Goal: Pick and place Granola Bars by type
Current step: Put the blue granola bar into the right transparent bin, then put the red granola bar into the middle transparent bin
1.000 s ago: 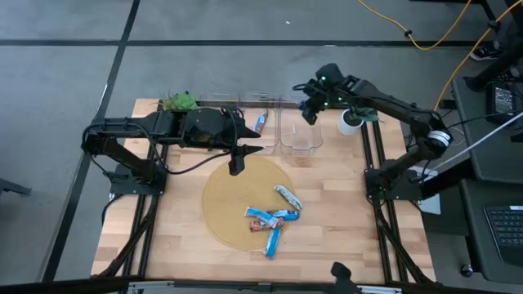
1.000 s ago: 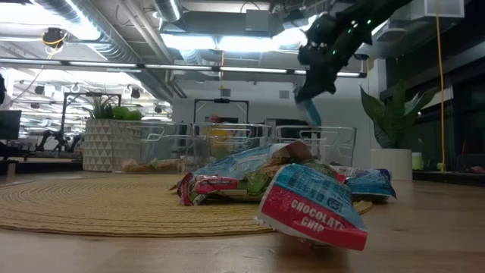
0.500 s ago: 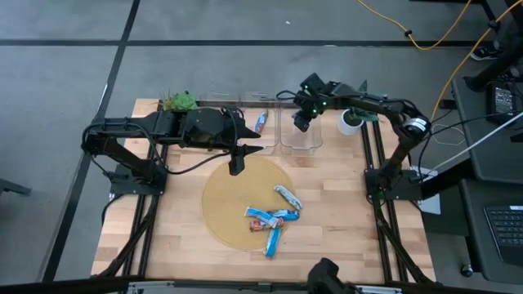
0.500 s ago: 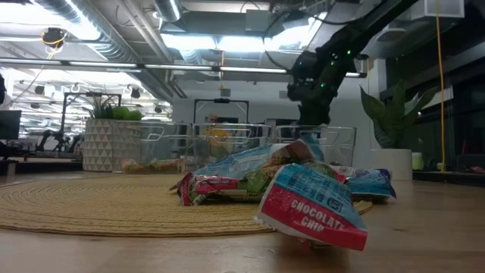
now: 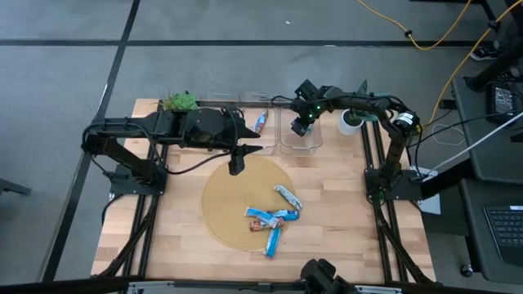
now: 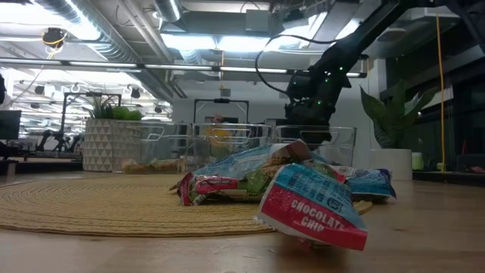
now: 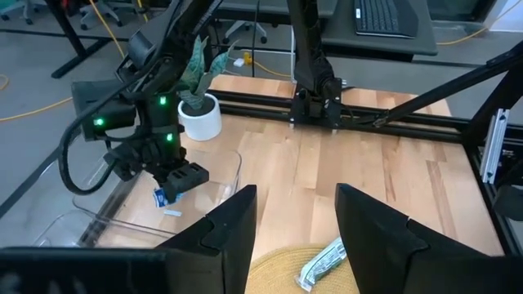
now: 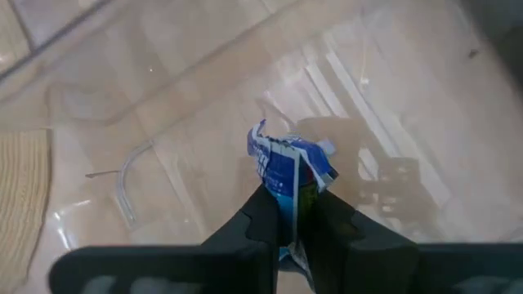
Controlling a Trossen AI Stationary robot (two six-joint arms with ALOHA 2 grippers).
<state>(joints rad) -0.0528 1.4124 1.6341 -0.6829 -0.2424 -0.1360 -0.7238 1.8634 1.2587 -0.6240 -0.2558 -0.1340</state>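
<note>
My right gripper [image 5: 301,124] is shut on a blue-and-white granola bar [image 8: 286,163] and reaches down into the right clear bin [image 5: 283,145]. The left wrist view also shows that gripper with the bar [image 7: 167,195] low inside the bin. Several more bars lie flat in a loose pile on the round woven mat [image 5: 225,204]: one silver-green [image 5: 287,197], three blue [image 5: 263,217] [image 5: 273,242]. Another blue bar [image 5: 260,122] lies in the middle bin. My left gripper [image 7: 294,237] is open and hovers above the mat's far edge [image 5: 237,163]. My right gripper pinches the blue bar between its two fingers [image 8: 263,219] at one end of the wrapper [image 8: 288,196], coming from above and pointing down. The bar hangs below the fingers, its free end [image 8: 274,143] just over the bin floor; whether it touches the floor cannot be told.
Three clear bins stand in a row along the far edge [image 5: 245,100]. A green plant [image 5: 179,101] sits at the far left corner, a white pot with a plant [image 5: 350,122] right of the bins. Bare wood lies near and right of the mat [image 5: 343,220].
My right gripper, holding the blue bar, has come down, from above the right bin into it. The bar went with it and now hangs inside the bin. The bars on the mat have stayed where they were.
</note>
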